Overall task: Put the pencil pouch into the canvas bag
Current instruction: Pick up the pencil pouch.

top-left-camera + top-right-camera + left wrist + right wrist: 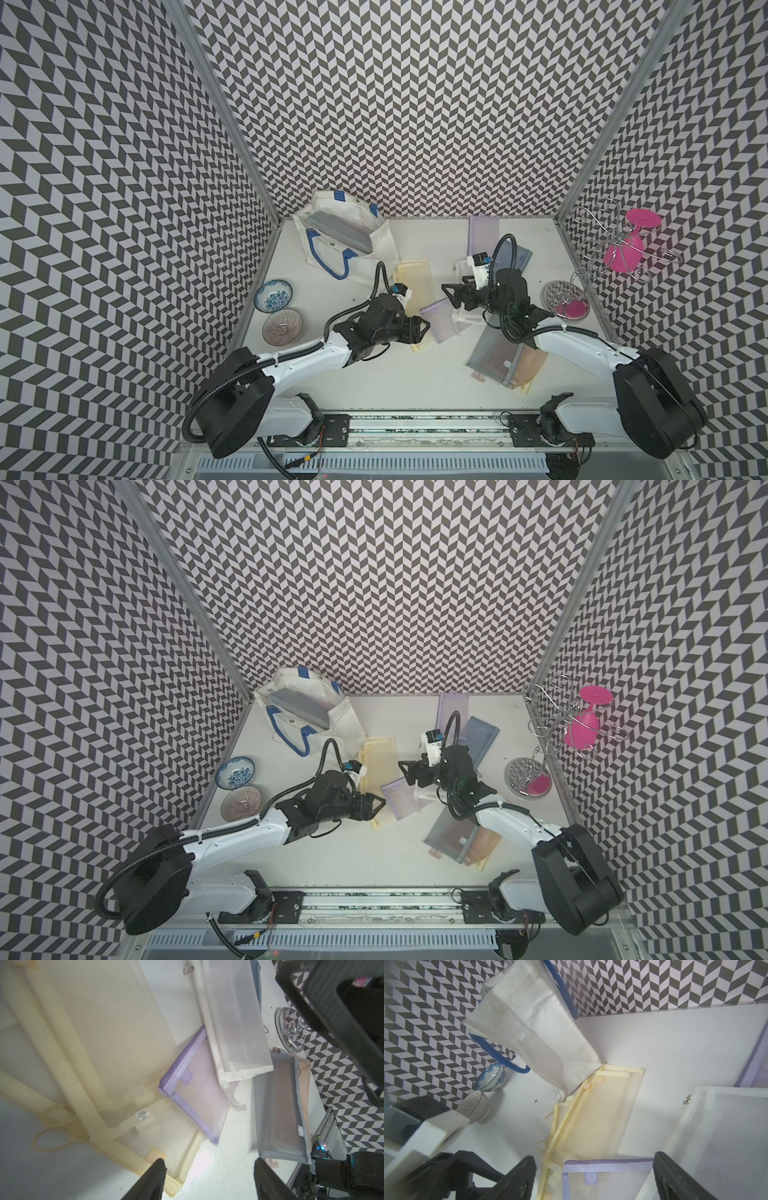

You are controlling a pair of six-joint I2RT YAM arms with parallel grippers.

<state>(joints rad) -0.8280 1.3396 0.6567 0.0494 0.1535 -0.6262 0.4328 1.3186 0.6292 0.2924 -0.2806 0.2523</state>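
Beside the bag [380, 243], left end effector [208, 1160] and right end effector [593, 1155] are released (holding nothing) over pouches [440, 322].

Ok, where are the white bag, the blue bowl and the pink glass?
canvas bag [381, 243]: in a top view, white side wall
blue bowl [273, 296]: in a top view, inside
pink glass [623, 252]: in a top view, cup

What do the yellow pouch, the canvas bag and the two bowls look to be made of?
Yellow pouch: thin translucent mesh, probably synthetic, matte; a fine weave and woven zip tape show.
Canvas bag: coarse woven cloth, matte, with visible weave and soft creases.
Blue-patterned bowl: likely glazed ceramic, going by its glossy sheen.
Striped bowl: probably ceramic too, with a duller finish.
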